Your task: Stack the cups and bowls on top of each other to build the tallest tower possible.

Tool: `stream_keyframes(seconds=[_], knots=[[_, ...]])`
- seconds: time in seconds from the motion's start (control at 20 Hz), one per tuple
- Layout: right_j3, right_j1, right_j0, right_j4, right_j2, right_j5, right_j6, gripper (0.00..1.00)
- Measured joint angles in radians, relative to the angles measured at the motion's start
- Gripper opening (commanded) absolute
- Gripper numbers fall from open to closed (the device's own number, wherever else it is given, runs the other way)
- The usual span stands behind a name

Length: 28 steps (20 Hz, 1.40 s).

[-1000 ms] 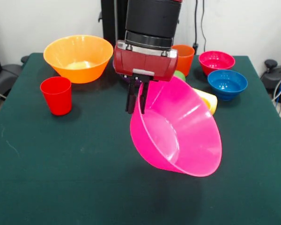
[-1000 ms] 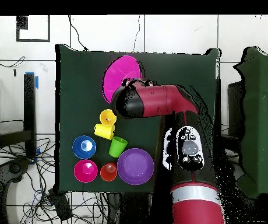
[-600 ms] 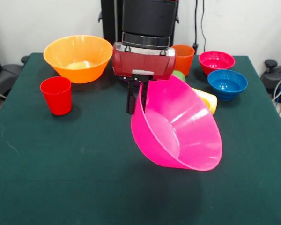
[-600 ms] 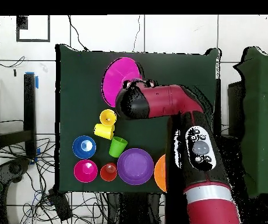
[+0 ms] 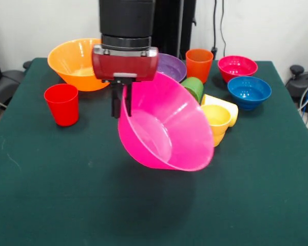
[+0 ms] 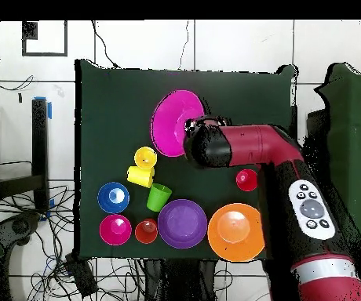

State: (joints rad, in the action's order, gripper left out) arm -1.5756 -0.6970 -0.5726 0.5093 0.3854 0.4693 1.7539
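At the centre of the front view the gripper (image 5: 121,105) was clamped on the rim of the hot pink bowl (image 5: 167,125), one finger inside and one outside. The bowl hung tilted above the green table (image 5: 51,195), its mouth facing the upper right. Right of it lay two yellow cups (image 5: 218,119).

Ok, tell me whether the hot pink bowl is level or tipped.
Tipped. The hot pink bowl hangs off the table from the gripper clamped on its rim, its opening facing sideways.
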Motion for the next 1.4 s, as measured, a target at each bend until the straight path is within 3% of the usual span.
stream_keyframes(seconds=[0.6,0.95,1.4], knots=[[-0.001,0.0,-0.108,0.078,0.109,0.117,-0.167,0.0],[-0.001,0.0,-0.11,0.121,0.148,0.118,-0.226,0.0],[0.006,-0.033,-0.098,0.178,0.173,0.132,-0.228,0.0]])
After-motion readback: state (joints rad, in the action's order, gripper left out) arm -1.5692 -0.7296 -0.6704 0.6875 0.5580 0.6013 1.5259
